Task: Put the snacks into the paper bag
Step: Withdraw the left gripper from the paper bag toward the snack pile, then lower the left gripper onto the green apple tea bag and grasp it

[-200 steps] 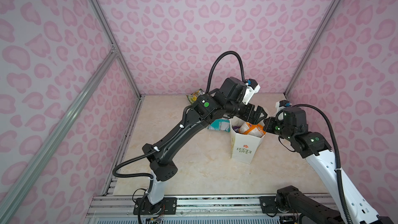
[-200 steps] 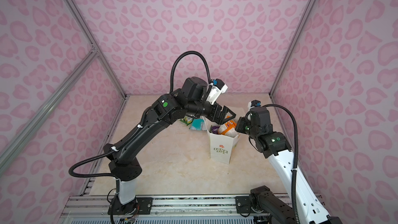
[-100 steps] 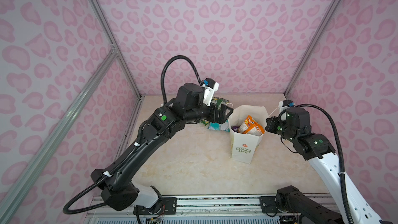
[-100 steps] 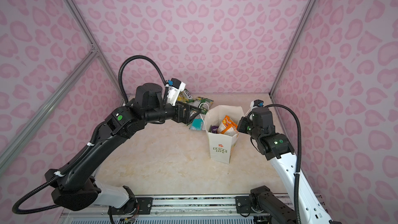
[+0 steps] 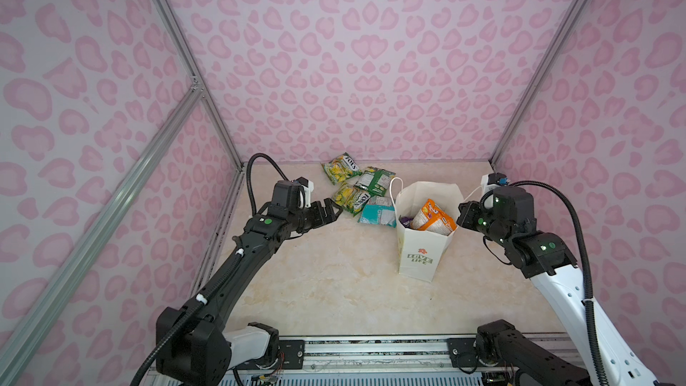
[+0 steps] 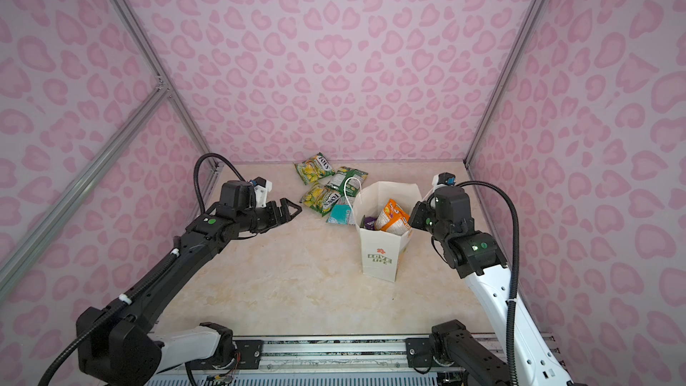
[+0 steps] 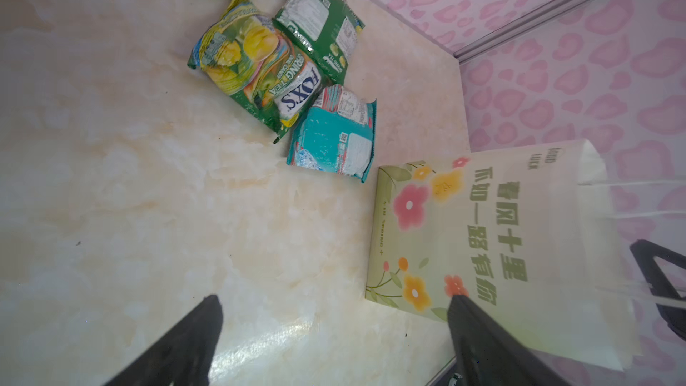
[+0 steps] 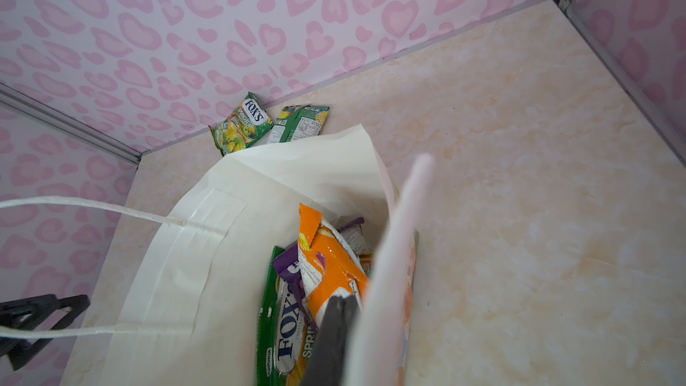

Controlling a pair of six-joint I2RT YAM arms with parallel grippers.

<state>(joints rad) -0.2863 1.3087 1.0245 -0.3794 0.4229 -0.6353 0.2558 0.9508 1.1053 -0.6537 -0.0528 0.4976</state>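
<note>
The paper bag [image 5: 419, 254] stands upright on the marble-look tabletop [image 5: 334, 284], right of the middle and nearer the back edge than the front. Its narrow face carries a small red-orange flower above green "LOVE LIFE". In the left wrist view its broad face [image 7: 482, 235] shows painted flowers, two lines of green Chinese characters, and small print that looks like "GOOD LUCK".

Three snacks show inside the bag: an orange packet [image 5: 432, 217] poking up at the mouth, a purple packet [image 8: 293, 269] beside it, and a green FOX'S packet [image 8: 286, 339] whose print reads "FOX'S" and "SPRI…".

Four more lie together at the middle of the back edge.
- The far FOX'S packet [image 5: 341, 168] is green-yellow and lies closest to the back wall.
- The dark green packet [image 5: 375, 181] lies label-back up.
- The near FOX'S packet [image 7: 260, 68] reads "FOX'S SPRING TEA".
- The teal-white packet [image 5: 376, 215] is just beside the bag's left wall.

The left gripper [image 5: 332, 211] has its fingers spread wide and holds nothing. It is well above the tabletop, apart from the near FOX'S packet. The right gripper [image 5: 462, 215] is closed on the bag's right wall at the rim, with one dark finger [image 8: 334, 328] inside against the paper. A white cord handle [image 5: 393, 187] loops off the bag's left rim.
</note>
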